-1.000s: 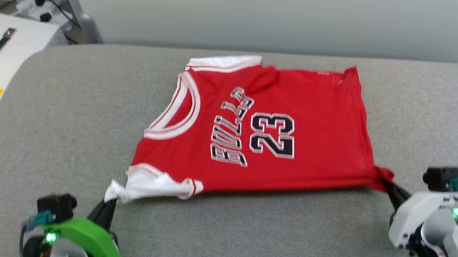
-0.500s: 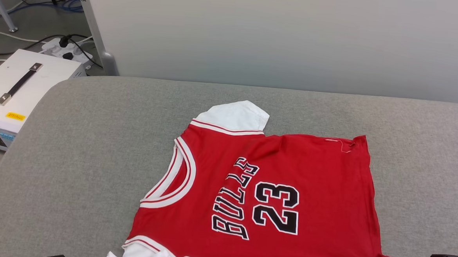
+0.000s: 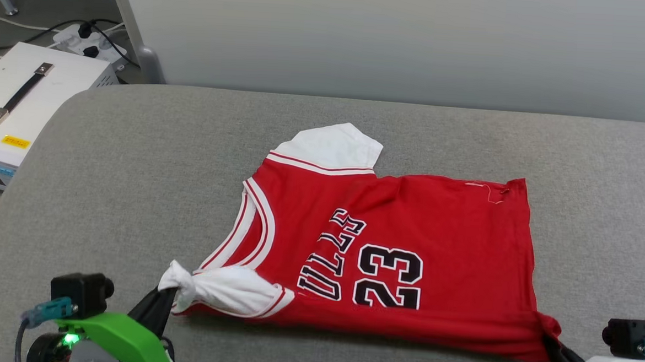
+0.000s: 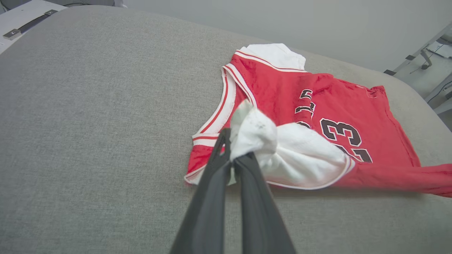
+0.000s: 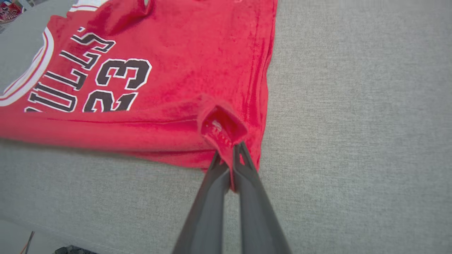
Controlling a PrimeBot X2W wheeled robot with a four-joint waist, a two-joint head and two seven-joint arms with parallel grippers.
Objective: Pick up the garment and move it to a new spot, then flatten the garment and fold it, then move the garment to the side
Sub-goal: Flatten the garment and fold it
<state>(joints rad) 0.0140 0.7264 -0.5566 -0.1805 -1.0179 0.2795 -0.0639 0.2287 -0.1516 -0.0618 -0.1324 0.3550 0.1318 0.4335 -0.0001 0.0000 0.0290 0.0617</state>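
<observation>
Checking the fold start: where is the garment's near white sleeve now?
Head view, lower left: the near white sleeve is pinched in the left gripper, beside the garment's striped collar.

The red jersey-style T-shirt with white short sleeves (image 3: 436, 220) lies chest-up on the grey fabric surface (image 3: 106, 192), with its neck to the left and its hem to the right. Black, white-outlined "23" and lettering mark the chest. Red-white striped trim rims the neck and sleeves. The far sleeve lies flat. The near edge stands off the surface and curls toward the far side, hiding part of the print. The left pincer (image 4: 231, 155) pinches the bunched near sleeve, and the right pincer (image 5: 233, 155) pinches the near hem corner.
</observation>
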